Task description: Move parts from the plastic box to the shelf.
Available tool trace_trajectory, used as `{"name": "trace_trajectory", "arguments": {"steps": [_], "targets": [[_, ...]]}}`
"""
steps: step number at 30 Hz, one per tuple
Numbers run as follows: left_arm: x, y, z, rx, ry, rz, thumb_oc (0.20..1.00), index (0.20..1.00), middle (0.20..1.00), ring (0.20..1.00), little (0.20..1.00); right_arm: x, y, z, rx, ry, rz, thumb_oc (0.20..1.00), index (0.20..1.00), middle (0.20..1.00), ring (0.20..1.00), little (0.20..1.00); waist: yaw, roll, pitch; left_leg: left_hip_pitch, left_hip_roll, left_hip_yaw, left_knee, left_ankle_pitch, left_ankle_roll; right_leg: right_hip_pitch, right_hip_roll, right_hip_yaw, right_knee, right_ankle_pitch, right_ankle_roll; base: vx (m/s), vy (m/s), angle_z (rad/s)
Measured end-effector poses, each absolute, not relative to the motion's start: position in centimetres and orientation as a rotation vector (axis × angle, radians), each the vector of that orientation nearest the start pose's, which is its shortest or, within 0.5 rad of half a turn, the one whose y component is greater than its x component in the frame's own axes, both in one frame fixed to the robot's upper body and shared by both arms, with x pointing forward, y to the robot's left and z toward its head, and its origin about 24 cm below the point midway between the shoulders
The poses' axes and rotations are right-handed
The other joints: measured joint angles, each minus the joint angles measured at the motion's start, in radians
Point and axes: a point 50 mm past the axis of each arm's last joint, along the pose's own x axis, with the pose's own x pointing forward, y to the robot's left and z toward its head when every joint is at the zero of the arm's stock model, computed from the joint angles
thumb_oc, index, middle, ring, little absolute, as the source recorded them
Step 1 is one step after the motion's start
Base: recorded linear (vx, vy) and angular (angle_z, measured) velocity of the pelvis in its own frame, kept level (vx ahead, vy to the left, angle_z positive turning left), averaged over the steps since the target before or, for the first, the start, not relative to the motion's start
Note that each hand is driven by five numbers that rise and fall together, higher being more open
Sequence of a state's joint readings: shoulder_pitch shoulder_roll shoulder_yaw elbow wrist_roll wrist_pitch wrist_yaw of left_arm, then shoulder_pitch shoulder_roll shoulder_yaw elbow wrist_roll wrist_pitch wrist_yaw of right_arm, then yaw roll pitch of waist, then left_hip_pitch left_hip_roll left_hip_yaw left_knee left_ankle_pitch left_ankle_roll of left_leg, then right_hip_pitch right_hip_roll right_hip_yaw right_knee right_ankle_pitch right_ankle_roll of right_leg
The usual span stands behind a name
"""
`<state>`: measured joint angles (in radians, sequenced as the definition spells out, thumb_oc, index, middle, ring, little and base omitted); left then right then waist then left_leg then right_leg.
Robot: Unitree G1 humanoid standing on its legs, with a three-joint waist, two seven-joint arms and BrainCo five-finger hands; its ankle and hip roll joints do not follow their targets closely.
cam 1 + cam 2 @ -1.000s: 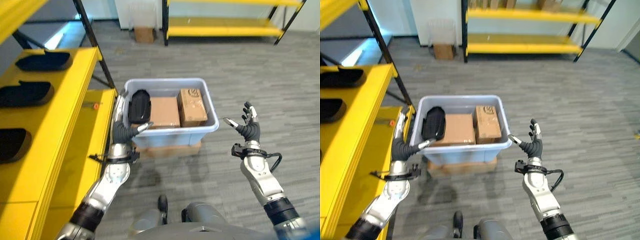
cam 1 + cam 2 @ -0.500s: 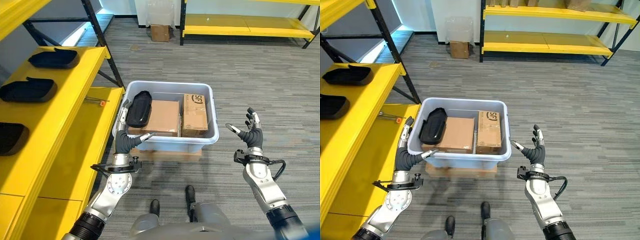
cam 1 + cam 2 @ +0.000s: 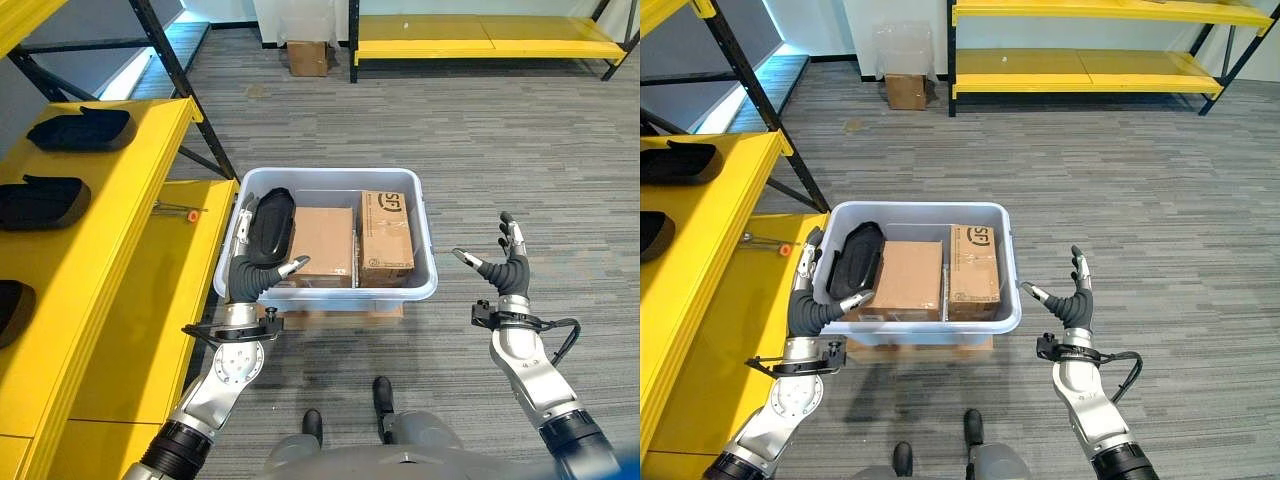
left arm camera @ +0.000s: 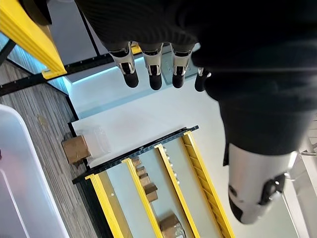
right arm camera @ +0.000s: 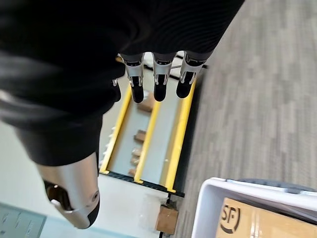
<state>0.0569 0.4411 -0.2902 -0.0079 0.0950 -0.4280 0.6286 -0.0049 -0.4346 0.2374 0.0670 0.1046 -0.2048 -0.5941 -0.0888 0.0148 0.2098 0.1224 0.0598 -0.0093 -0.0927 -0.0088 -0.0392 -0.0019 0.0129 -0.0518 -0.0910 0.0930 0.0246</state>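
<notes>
A pale plastic box (image 3: 428, 275) stands on the floor in front of me, raised on a low pallet. Inside it a black curved part (image 3: 270, 223) leans at the left end, beside two cardboard boxes (image 3: 323, 243) (image 3: 385, 235). My left hand (image 3: 245, 278) is open at the box's near left corner, fingers straight up along its outer wall. Well clear of the box, to its right, my right hand (image 3: 505, 270) is raised and open, holding nothing. The yellow shelf (image 3: 120, 180) on my left holds three black parts (image 3: 80, 128) (image 3: 42, 200) (image 3: 8, 310).
A lower yellow shelf board (image 3: 170, 300) runs along the left beside the box, with a small orange-tipped tool (image 3: 178, 209) on it. Another yellow rack (image 3: 480, 25) and a small cardboard box (image 3: 307, 56) stand at the far wall. Grey floor lies open to the right.
The camera has shifted, so the whole scene sits differently. My left hand has stayed at the box's left corner, its thumb farther in over the box. The right hand is held much the same.
</notes>
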Motion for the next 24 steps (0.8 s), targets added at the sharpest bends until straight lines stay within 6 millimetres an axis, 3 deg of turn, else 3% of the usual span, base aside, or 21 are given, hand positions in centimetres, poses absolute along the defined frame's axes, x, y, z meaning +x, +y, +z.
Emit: {"name": "trace_trajectory", "arguments": {"steps": [4,7,9,10,11,13,16,18,20,21,22,23,24], "targets": [[22.8,18.0,7.4,0.29,-0.441,0.204,1.0,1.0,1.0,1.0,1.0,24.6,-21.7,6.2,-0.296,-0.21,-0.372,1.0,1.0,1.0,1.0,1.0,-0.006,0.035,0.028,-0.026,-0.004,0.025,0.062,-0.037,0.008,-0.008,-0.014,-0.008,0.03,-0.014,-0.02,0.05,-0.055,-0.03],[23.5,17.5,8.2,0.277,-0.483,0.18,1.0,1.0,1.0,1.0,1.0,24.5,-22.1,6.1,-0.316,-0.207,-0.369,1.0,1.0,1.0,1.0,1.0,-0.026,0.051,0.059,-0.091,0.001,0.059,0.186,-0.078,-0.013,-0.031,-0.02,-0.021,0.1,-0.053,-0.032,0.08,0.02,0.25],[23.9,17.2,8.7,0.254,-0.501,0.173,1.0,1.0,1.0,1.0,1.0,24.4,-22.1,6.0,-0.322,-0.2,-0.353,1.0,1.0,1.0,1.0,1.0,-0.042,0.039,0.069,-0.108,0.006,0.189,0.23,-0.056,-0.015,-0.041,-0.042,-0.034,0.14,-0.087,-0.05,0.14,0.153,0.33],[24.0,17.2,8.8,0.249,-0.503,0.174,1.0,1.0,1.0,1.0,1.0,24.5,-22.0,6.0,-0.329,-0.204,-0.349,1.0,1.0,1.0,1.0,1.0,-0.044,0.035,0.072,-0.11,0.005,0.211,0.234,-0.052,-0.013,-0.04,-0.05,-0.034,0.143,-0.092,-0.056,0.14,0.183,0.11],[24.0,17.3,8.9,0.246,-0.506,0.178,1.0,1.0,1.0,1.0,1.0,24.5,-21.9,6.1,-0.329,-0.207,-0.336,1.0,1.0,1.0,1.0,1.0,-0.055,0.015,0.082,-0.113,0.011,0.259,0.239,-0.061,0.011,-0.032,-0.068,-0.038,0.146,-0.099,-0.064,0.16,0.214,0.15],[24.2,17.3,9.1,0.242,-0.51,0.177,1.0,1.0,1.0,1.0,1.0,24.4,-21.8,6.3,-0.322,-0.209,-0.323,1.0,1.0,1.0,1.0,1.0,-0.064,-0.015,0.094,-0.107,0.03,0.268,0.216,-0.059,0.004,-0.017,-0.104,-0.033,0.143,-0.108,-0.059,0.17,0.215,0.17],[24.4,17.2,9.4,0.242,-0.522,0.17,1.0,1.0,1.0,1.0,1.0,24.4,-22.3,6.2,-0.266,-0.184,-0.322,1.0,1.0,1.0,1.0,1.0,-0.064,-0.027,0.099,-0.106,0.123,0.209,0.12,-0.015,-0.04,0.002,-0.123,-0.007,0.131,-0.112,-0.053,0.19,0.236,0.01],[24.5,17.1,9.2,0.243,-0.517,0.162,1.0,1.0,1.0,1.0,1.0,24.3,-22.7,5.8,-0.218,-0.153,-0.339,1.0,1.0,1.0,1.0,1.0,-0.059,-0.022,0.097,-0.113,0.181,0.164,0.072,0.027,-0.05,0.025,-0.132,0.018,0.132,-0.125,-0.032,0.21,0.305,-0.13],[24.5,17.2,9.0,0.245,-0.511,0.165,1.0,1.0,1.0,1.0,1.0,24.3,-22.8,5.6,-0.202,-0.141,-0.34,1.0,1.0,1.0,1.0,1.0,-0.057,-0.021,0.097,-0.121,0.178,0.155,0.054,0.037,-0.039,0.036,-0.158,0.038,0.15,-0.144,-0.002,0.18,0.294,-0.24],[24.5,17.2,8.9,0.242,-0.506,0.167,1.0,1.0,1.0,1.0,1.0,24.3,-22.9,5.6,-0.18,-0.131,-0.333,1.0,1.0,1.0,1.0,1.0,-0.058,-0.002,0.093,-0.109,0.163,0.138,0.037,0.025,-0.009,0.042,-0.161,0.053,0.164,-0.155,0.034,0.16,0.291,-0.47],[24.4,16.9,8.8,0.221,-0.508,0.17,1.0,1.0,1.0,1.0,1.0,24.2,-23.4,5.6,-0.18,-0.122,-0.329,1.0,1.0,1.0,1.0,1.0,-0.06,0.052,0.085,-0.098,0.163,0.128,0.037,0.022,0.035,0.051,-0.14,0.063,0.173,-0.161,0.078,0.2,0.341,-0.76],[24.3,17.1,8.8,0.22,-0.51,0.175,1.0,1.0,1.0,1.0,1.0,24.0,-23.2,4.6,-0.155,-0.079,-0.337,1.0,1.0,1.0,1.0,1.0,-0.046,0.036,0.084,-0.088,0.141,0.12,0.053,0.087,-0.037,0.054,-0.165,0.087,0.192,-0.171,0.102,0.19,0.31,-0.47],[24.4,17.1,8.9,0.217,-0.522,0.172,1.0,1.0,1.0,1.0,1.0,23.3,-23.0,3.4,-0.117,-0.027,-0.344,1.0,1.0,1.0,1.0,1.0,-0.05,0.011,0.073,-0.084,0.107,0.121,0.058,0.078,-0.032,0.051,-0.194,0.08,0.213,-0.186,0.113,0.13,0.181,-0.2]]}}
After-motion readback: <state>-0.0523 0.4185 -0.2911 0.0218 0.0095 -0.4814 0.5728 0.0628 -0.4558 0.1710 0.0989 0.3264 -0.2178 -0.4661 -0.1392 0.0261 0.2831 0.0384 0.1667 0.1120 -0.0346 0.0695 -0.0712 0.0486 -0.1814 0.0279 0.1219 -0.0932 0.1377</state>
